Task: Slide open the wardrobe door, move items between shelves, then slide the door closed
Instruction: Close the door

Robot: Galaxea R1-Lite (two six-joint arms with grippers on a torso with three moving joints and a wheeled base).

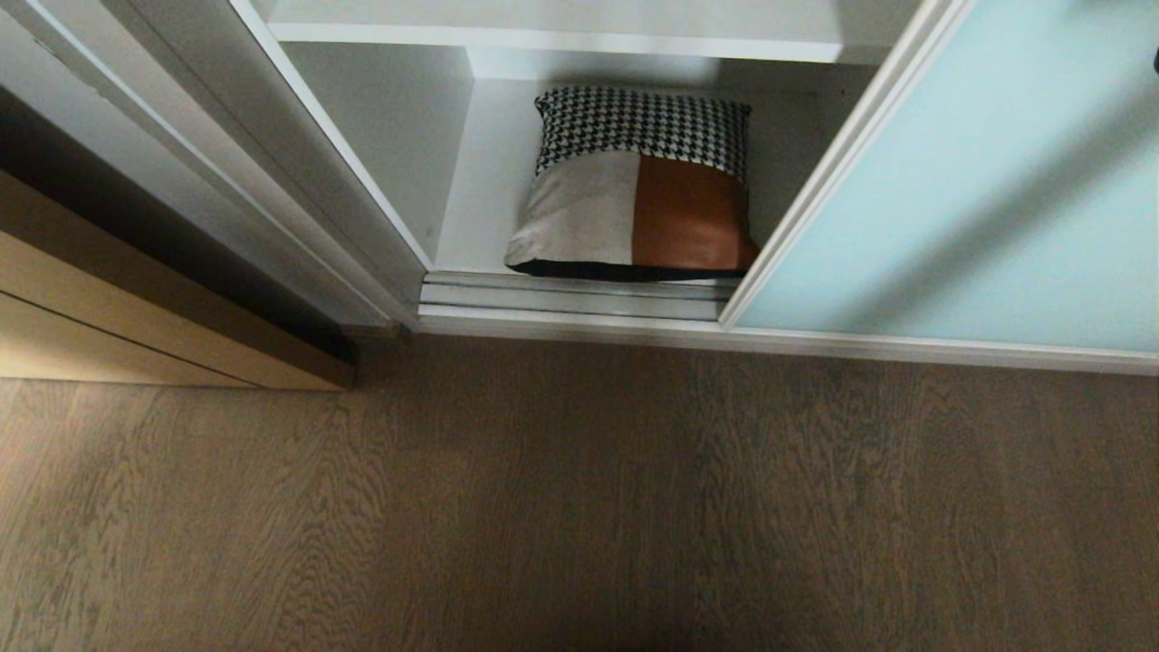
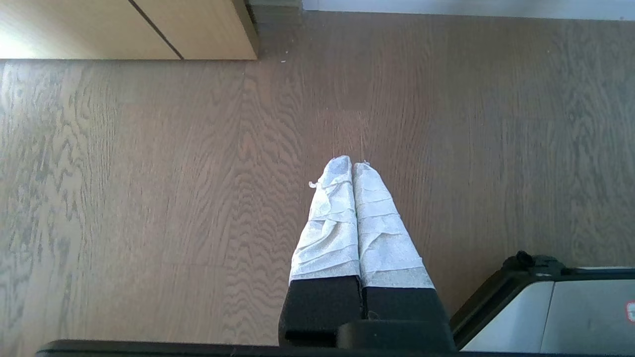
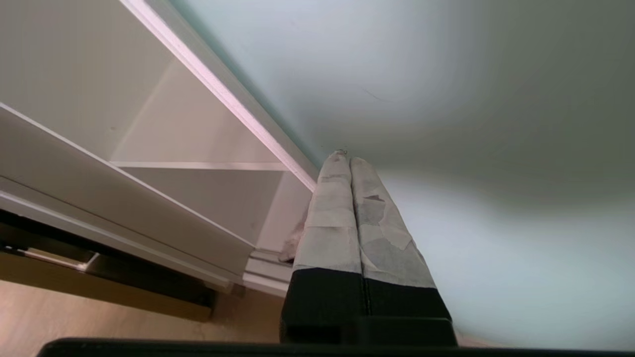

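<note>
One cushion [image 1: 634, 186] on the bottom shelf [image 1: 475, 226], one sliding wardrobe door [image 1: 978, 199] partly open, two grippers with fingers pressed together.

The single square cushion lies flat on the lowest white shelf, its front edge just behind the ridged floor track [image 1: 570, 294]; it shows a black-white houndstooth band on top, beige and rust-brown patches below, and a black underside. One more shelf board [image 1: 561, 32] spans above it. The frosted pale aqua door covers the wardrobe's right part, its white frame edge beside the cushion. The right gripper [image 3: 345, 157] is raised, closed and empty, its tape-wrapped tips close to the glass near the door's frame. The left gripper [image 2: 351, 164] hangs closed and empty over the wooden floor [image 2: 149, 198].
</note>
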